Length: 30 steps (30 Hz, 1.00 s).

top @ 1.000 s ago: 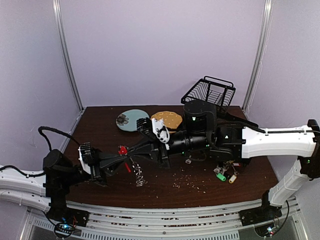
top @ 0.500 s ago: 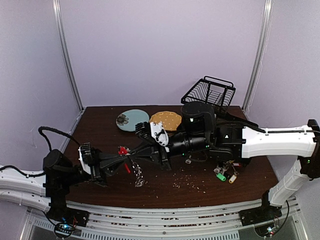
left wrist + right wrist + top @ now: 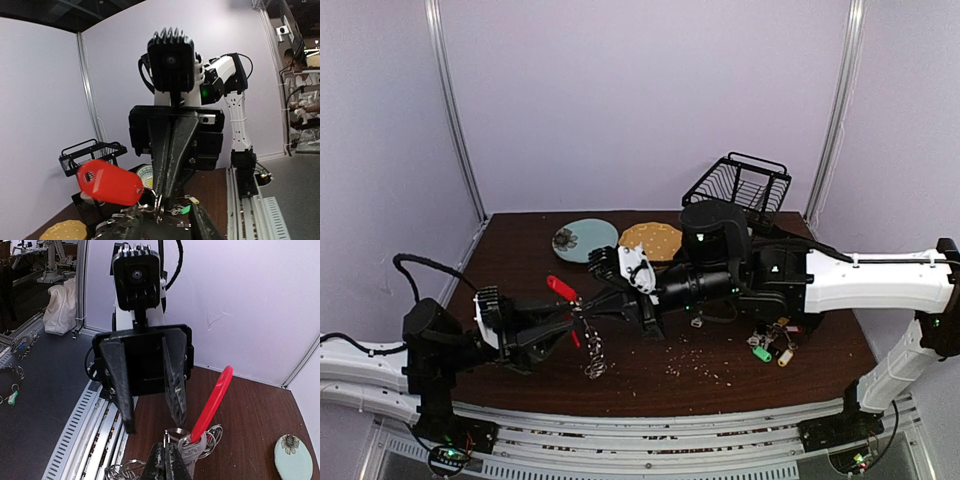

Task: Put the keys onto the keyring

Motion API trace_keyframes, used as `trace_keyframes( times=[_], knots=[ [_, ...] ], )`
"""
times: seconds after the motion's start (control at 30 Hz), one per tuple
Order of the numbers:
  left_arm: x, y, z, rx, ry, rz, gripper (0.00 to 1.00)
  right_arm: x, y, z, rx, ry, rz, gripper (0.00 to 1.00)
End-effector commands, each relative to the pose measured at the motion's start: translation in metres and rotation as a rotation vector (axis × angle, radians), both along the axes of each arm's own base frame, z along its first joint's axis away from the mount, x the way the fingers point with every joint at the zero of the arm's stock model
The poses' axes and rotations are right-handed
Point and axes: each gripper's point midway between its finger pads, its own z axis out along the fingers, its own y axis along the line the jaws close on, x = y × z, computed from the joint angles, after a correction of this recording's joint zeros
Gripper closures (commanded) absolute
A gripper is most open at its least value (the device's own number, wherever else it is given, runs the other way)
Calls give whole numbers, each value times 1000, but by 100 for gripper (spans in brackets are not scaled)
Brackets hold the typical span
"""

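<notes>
Dark desk [image 3: 720, 385], purple walls; L fingers [image 3: 175, 385] just spread, releasing red-tagged key [image 3: 561, 288]; R fingers [image 3: 167, 460] pinching keyring [image 3: 592, 350]; handoff likely done.

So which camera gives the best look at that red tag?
The left wrist view: the red tag fills the foreground face-on, hole visible. The right wrist view shows it edge-on above the shut right claw. The top view shows a small red sliver.
</notes>
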Motion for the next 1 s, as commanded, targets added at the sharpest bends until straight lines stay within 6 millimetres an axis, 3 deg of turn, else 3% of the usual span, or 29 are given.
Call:
trace_keyframes(
  times=[0.0,0.2,0.47,0.6,0.8,0.97],
  knots=[
    [-8,10,16,31,-29,-6,62,9,-18,16,-20,-86,-51,100],
    [5,18,13,177,18,87,65,-4,-33,11,-159,-127,28,100],
    [-6,-11,-10,470,-36,-37,61,-21,-45,-16,-373,-165,121,100],
    [-9,-18,1,498,-87,-66,61,-28,-46,-17,-386,-172,145,100],
    [-20,-21,-15,510,-69,-139,53,-27,-47,-17,-377,-183,132,100],
    [-26,-28,-1,446,-64,-185,52,-22,-44,-18,-373,-193,98,100]
  ],
)
